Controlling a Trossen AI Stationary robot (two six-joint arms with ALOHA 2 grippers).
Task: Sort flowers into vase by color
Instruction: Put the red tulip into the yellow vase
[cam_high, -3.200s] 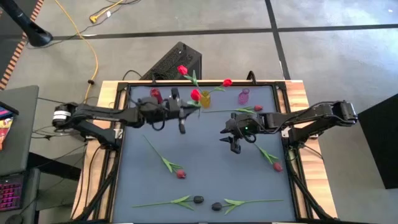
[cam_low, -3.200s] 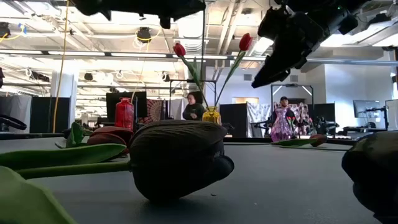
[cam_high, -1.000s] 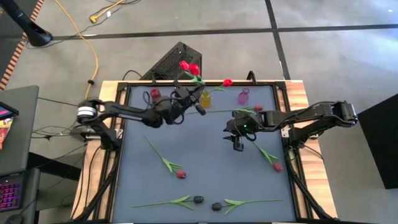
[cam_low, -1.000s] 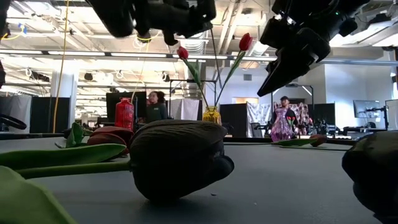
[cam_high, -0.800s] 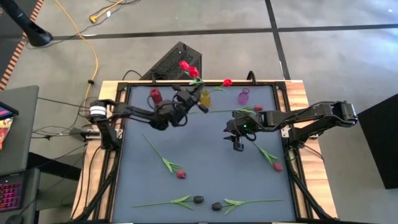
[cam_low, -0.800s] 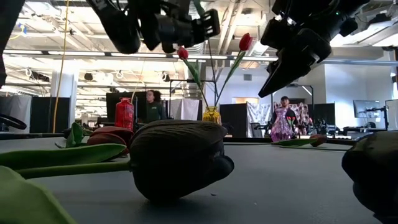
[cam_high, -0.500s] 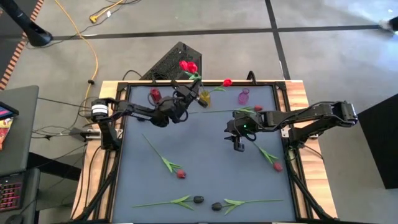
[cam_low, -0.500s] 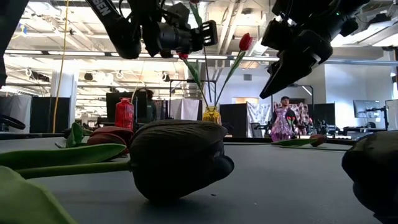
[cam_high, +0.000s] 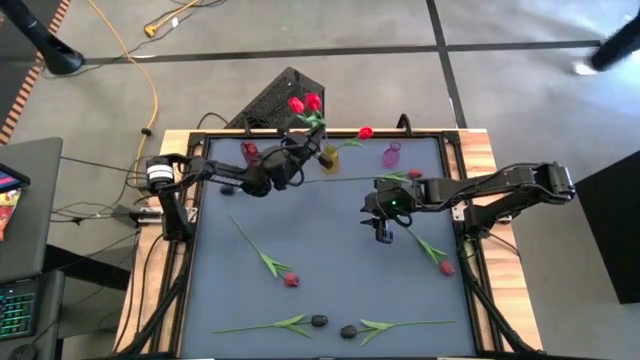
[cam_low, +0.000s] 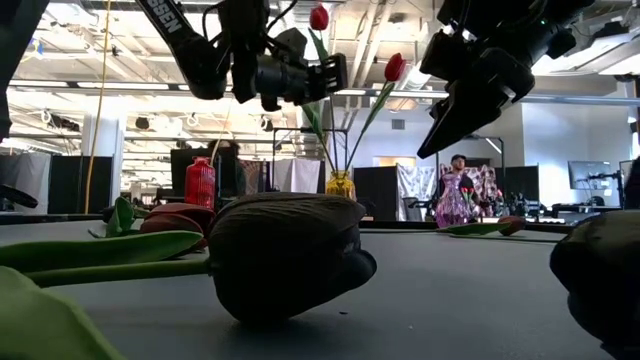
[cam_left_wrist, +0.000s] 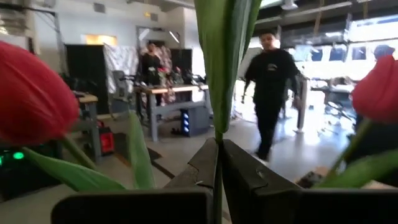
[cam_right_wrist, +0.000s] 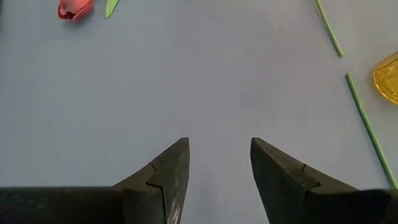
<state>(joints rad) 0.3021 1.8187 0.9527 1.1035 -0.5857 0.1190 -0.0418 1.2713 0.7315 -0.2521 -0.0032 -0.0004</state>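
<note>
My left gripper (cam_high: 297, 155) (cam_low: 335, 72) is at the far side of the table, just left of the yellow vase (cam_high: 329, 158) (cam_low: 340, 185), shut on a red tulip (cam_high: 313, 101) (cam_low: 318, 17). Two more red tulips (cam_high: 297, 104) (cam_high: 366, 132) stand in that vase. My right gripper (cam_high: 381, 235) (cam_right_wrist: 217, 155) hangs open over bare mat right of centre, touching nothing. Red tulips (cam_high: 290, 280) (cam_high: 445, 267) (cam_high: 415, 174) and three dark ones (cam_high: 318, 320) (cam_high: 348, 331) lie flat on the mat. My left gripper pinches the red tulip's green stem (cam_left_wrist: 217, 163) between its two fingers, below the leaf (cam_left_wrist: 224, 50). The fingers come level from the table's left and lie across the stem. The tulip stands upright, head above the fingers; its lower stem runs down toward the yellow vase's mouth.
A red vase (cam_high: 249, 152) (cam_low: 200, 182) stands left of the yellow one and a purple vase (cam_high: 391, 155) to its right, all along the far edge. A dark tulip head (cam_low: 285, 255) fills the low view's foreground. A person (cam_left_wrist: 270, 81) walks in the room behind.
My left gripper has come down and shifted slightly toward the far edge, closer to the yellow vase, staying shut on the stem. The red tulip has come down with it, upright, so its head now shows in the low view.
</note>
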